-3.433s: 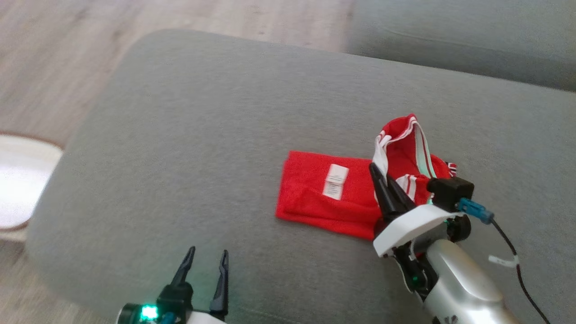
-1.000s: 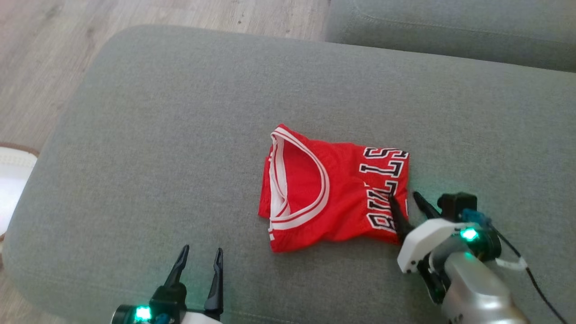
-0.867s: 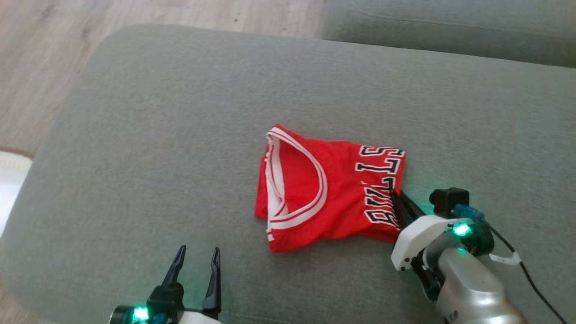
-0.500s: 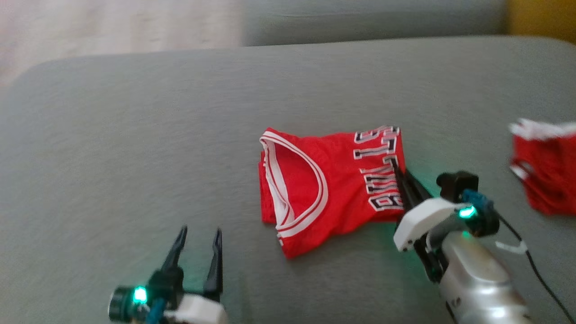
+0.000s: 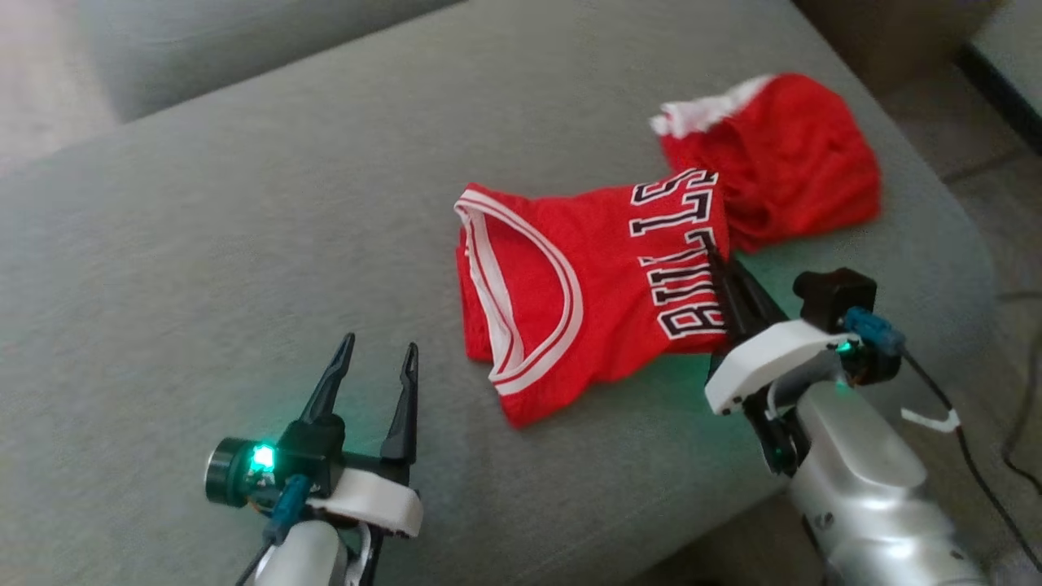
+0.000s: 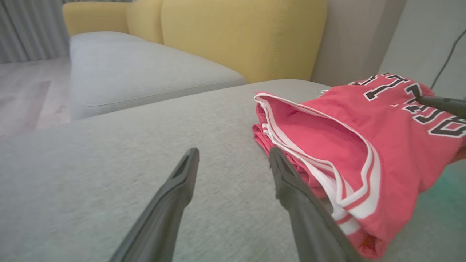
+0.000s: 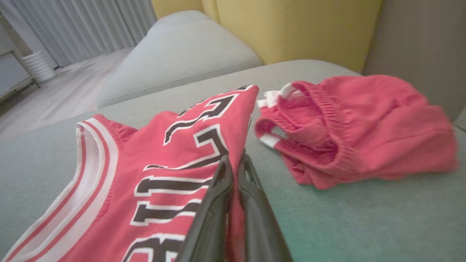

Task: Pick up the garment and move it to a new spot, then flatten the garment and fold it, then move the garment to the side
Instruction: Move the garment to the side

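The garment (image 5: 586,285) is a folded red jersey with white trim and black lettering, lying on the grey sofa cushion (image 5: 244,203). My right gripper (image 5: 716,252) is shut on the garment's right edge, beside the lettering; in the right wrist view the red cloth (image 7: 164,174) sits pinched between the closed fingers at the right gripper (image 7: 235,158). My left gripper (image 5: 378,346) stands open over bare cushion, left of the garment and apart from it. In the left wrist view the left gripper (image 6: 233,153) has its right finger close to the garment's (image 6: 364,145) striped neckline.
Crumpled red shorts (image 5: 781,155) lie just beyond the jersey's far right corner, near the cushion's right edge (image 5: 961,244). A second grey cushion (image 6: 145,72) and a yellow sofa back (image 6: 236,32) stand behind. A black cable (image 5: 977,488) trails from my right wrist.
My right gripper went from open at the jersey's right edge to shut on it. The head camera swung right, bringing the red shorts into view; the jersey now lies close to them.
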Available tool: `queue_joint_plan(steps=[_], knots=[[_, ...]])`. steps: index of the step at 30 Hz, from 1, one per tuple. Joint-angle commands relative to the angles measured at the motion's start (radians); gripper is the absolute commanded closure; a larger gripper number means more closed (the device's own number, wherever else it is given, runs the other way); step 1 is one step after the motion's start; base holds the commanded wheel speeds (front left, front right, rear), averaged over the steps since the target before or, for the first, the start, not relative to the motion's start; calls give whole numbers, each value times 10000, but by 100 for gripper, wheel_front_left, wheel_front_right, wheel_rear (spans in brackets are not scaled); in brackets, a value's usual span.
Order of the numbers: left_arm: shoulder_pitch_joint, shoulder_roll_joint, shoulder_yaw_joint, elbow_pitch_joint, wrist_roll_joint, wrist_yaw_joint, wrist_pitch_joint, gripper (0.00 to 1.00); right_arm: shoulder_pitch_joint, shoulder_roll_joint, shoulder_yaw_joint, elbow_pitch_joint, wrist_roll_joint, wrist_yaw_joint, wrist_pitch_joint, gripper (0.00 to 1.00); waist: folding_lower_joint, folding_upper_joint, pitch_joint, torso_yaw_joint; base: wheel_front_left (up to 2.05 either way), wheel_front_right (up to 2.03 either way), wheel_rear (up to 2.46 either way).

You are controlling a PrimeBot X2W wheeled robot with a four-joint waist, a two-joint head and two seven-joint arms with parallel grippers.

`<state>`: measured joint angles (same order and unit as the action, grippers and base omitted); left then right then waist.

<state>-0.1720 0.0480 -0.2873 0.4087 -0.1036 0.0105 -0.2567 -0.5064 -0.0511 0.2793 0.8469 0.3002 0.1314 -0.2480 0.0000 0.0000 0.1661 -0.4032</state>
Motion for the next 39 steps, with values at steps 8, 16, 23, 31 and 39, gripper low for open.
queue_joint_plan(steps=[8,16,23,31,39], knots=[[-528,22,283,43,390,-215,-51,0,-2081,-116,-1170,-89,-1381,-7,-137,100,0,0,924,-636,0,0,0],[-577,23,396,111,512,-273,-51,0,-3622,-1826,-3943,1200,-4046,-7,-137,100,0,0,1155,238,0,0,0],[-526,23,609,-4,438,-198,-51,0,-3589,-1448,-5362,549,-5262,-7,-137,0,0,0,1135,824,0,0,0],[-200,22,1069,-156,111,157,-51,0,-1260,-84,-3863,-1449,-3920,-7,-137,0,0,0,493,1998,0,0,0],[167,22,1268,-84,23,333,-51,0,641,3,-3394,-2226,-2491,-7,-137,0,0,0,-159,3467,0,0,0]])
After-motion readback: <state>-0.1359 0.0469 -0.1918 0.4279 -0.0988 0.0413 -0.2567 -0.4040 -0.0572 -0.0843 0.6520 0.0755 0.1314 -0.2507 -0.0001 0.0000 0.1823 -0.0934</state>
